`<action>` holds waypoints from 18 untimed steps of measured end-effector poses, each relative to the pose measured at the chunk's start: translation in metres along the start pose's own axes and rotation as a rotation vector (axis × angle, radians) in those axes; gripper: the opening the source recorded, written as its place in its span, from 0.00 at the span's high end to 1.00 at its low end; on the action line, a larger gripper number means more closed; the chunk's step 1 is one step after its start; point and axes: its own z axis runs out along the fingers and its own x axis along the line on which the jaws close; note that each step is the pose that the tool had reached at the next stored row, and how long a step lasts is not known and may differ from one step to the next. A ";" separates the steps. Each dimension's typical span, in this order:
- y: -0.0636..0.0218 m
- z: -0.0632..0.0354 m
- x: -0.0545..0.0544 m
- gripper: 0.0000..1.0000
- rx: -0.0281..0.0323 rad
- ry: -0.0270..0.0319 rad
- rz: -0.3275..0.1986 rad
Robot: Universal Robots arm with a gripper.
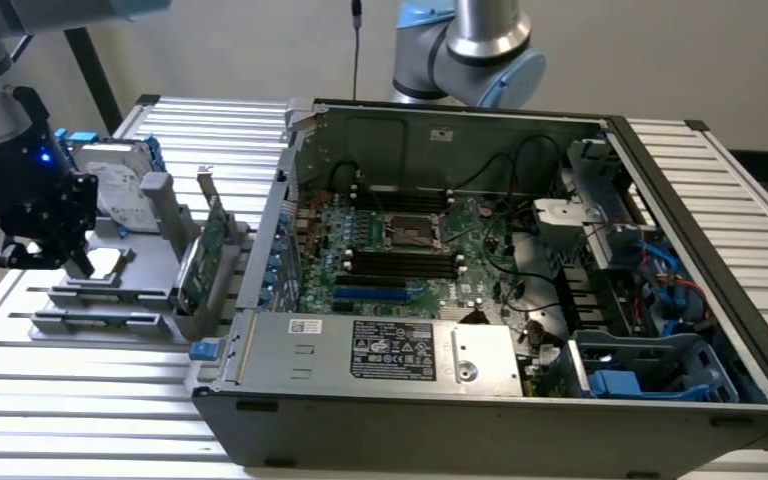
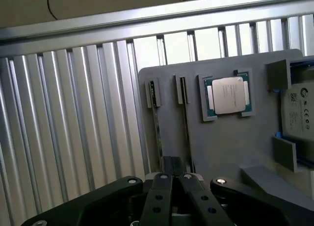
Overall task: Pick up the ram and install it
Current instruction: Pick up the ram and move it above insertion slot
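Ram [image 2: 185, 128] on edge in a tray [image 2: 225, 147] slot, thin side up. Second stick [image 2: 157, 133] just beside it, CPU [image 2: 228, 96] and drive [image 2: 299, 108] further along the same tray. Not lifted, not in the board.

Reads as the pick step, approach part. DIMM slots [image 1: 398, 265] in the open case [image 1: 357, 425] look bare, well apart from the tray, toward the exterior view's right.

Gripper [image 2: 171, 173] right at the near end of the ram, roughly in line with it. Fingers pressed tight together, no gap. Cannot tell whether touching the stick, but not pinching its edge. In the exterior view, gripper [image 1: 40, 258] low over the tray's end on the exterior view's left.

Judging by that, for a sound grip: fingers either side of the thin edge, squared to the stick, centred along its length. Then a straight pull up out of the slot, no twist, no flex. Close neighbour stick, so little room for sideways error.
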 end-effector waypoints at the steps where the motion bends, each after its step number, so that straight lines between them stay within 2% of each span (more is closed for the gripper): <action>1: 0.0010 0.0018 0.000 0.89 0.0004 0.0000 -0.010; 3: 0.0037 0.0053 0.000 0.89 0.0007 0.0003 -0.022; 7: 0.0146 0.0122 0.002 0.89 0.0009 0.0005 -0.030; 13: 0.0158 0.0177 0.003 0.88 0.0009 0.0007 -0.034; 16: 0.0155 0.0201 0.004 0.70 0.0012 0.0007 -0.042; 18: 0.0153 0.0219 0.005 0.70 0.0014 0.0008 -0.050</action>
